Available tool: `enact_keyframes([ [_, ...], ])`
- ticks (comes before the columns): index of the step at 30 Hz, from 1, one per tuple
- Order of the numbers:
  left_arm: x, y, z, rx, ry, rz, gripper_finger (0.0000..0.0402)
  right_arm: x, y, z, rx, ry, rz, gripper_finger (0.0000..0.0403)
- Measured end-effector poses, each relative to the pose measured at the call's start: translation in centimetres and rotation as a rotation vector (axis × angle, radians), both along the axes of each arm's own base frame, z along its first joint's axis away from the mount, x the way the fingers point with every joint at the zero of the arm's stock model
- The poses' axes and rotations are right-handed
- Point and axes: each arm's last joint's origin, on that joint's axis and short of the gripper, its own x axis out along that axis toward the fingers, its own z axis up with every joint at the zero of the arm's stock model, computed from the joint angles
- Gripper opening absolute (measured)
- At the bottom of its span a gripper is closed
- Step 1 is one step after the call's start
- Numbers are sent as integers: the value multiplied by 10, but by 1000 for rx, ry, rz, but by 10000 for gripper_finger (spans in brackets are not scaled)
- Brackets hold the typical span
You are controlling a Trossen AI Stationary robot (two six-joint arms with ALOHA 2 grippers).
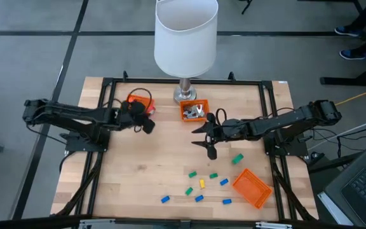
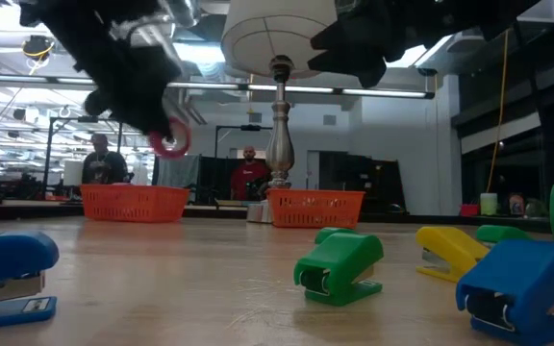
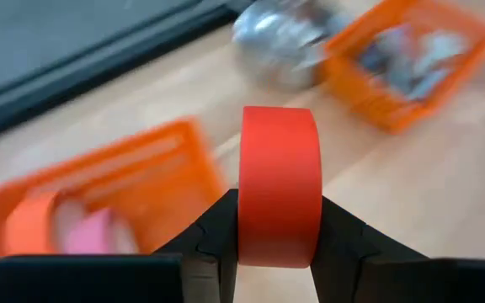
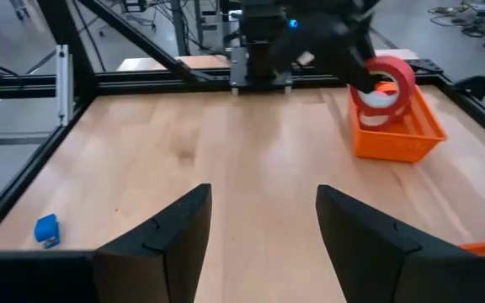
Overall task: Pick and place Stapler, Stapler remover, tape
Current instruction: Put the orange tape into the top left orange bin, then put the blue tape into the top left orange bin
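My left gripper is shut on a red roll of tape and hangs in the air beside the far-left orange basket. That basket holds a pink roll and an orange roll. In the low view the red roll shows well above the table. My right gripper stands open at mid-table with nothing between its fingers. Small blue, green and yellow staplers lie on the near part of the table. A second orange basket by the lamp holds silvery pieces. My left gripper pinches the red roll between its two fingers, one on each flat ring face, so that the roll's outer band faces the wrist camera. The fingers slant down from the table's left. The roll stands on edge, lifted clear of the table.
A lamp with a white shade stands at the far middle, and its metal base is next to the middle basket. A third orange basket lies tilted at the near right. A black frame runs round the table. People show beyond the table.
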Motion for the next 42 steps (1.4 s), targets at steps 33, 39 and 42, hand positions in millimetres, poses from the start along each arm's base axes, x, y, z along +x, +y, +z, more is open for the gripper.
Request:
enact_keyframes([
  [33,6,52,-57,-107,265,332,187,-1,-1,-3,-5,29,-2,220],
  [39,3,51,-47,-90,236,306,202,-1,-1,-3,-9,29,0,220],
  [42,1,50,-39,-76,203,288,204,-2,-1,-3,-10,37,0,220],
])
